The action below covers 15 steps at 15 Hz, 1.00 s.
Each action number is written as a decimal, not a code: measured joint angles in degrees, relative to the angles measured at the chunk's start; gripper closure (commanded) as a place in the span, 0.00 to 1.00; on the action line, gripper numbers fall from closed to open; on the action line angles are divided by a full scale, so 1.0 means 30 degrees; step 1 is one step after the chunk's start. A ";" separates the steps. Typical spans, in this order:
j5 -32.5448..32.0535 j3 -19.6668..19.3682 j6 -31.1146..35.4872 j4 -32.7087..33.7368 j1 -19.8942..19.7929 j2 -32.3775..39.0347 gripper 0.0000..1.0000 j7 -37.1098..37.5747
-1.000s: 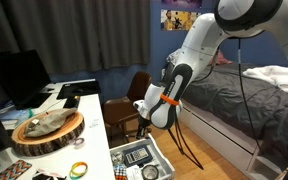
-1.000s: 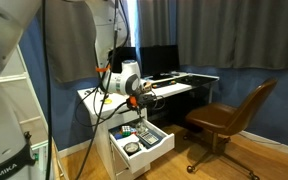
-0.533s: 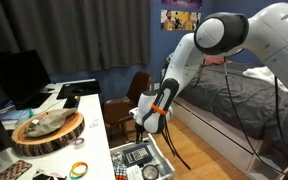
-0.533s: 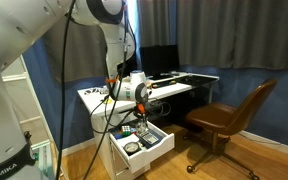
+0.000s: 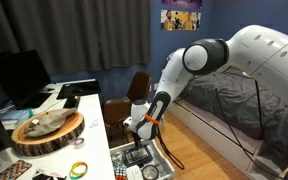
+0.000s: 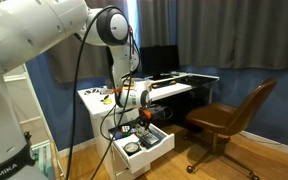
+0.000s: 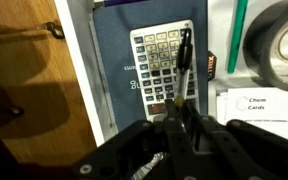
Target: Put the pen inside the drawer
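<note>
The thin, straight, stick-like pen [image 7: 184, 62] is pinched between the narrowly closed fingers of the black Robotiq gripper [image 7: 182, 128]. Most of its length is seen jutting out past the fingertips in the wrist view. It is held over the shallow white-rimmed drawer [image 7: 82, 60], directly above a grey pocket calculator [image 7: 154, 60] that lies on a dark blue folder [image 7: 114, 50]. In an exterior view the gripper [image 5: 135, 134] is seen low over the open drawer [image 6: 156, 150].

Whether the pen tip touches the calculator cannot be told. If it is pressed lower, the tip could be jammed against the keys and the pen levered out of the grip. If it is released from height, it is likely to bounce or roll off the calculator. The dark tape roll [image 7: 279, 40] nearby lies off to the side, clear of the fingers.
</note>
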 measured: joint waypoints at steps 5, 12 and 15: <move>-0.0003 -0.0306 -0.0288 0.2258 0.0015 0.1553 0.97 -0.1032; -0.0003 -0.0399 -0.0612 0.4641 0.0092 0.3249 0.56 -0.1610; -0.0003 -0.0401 -0.0742 0.5275 0.0108 0.3618 0.35 -0.1803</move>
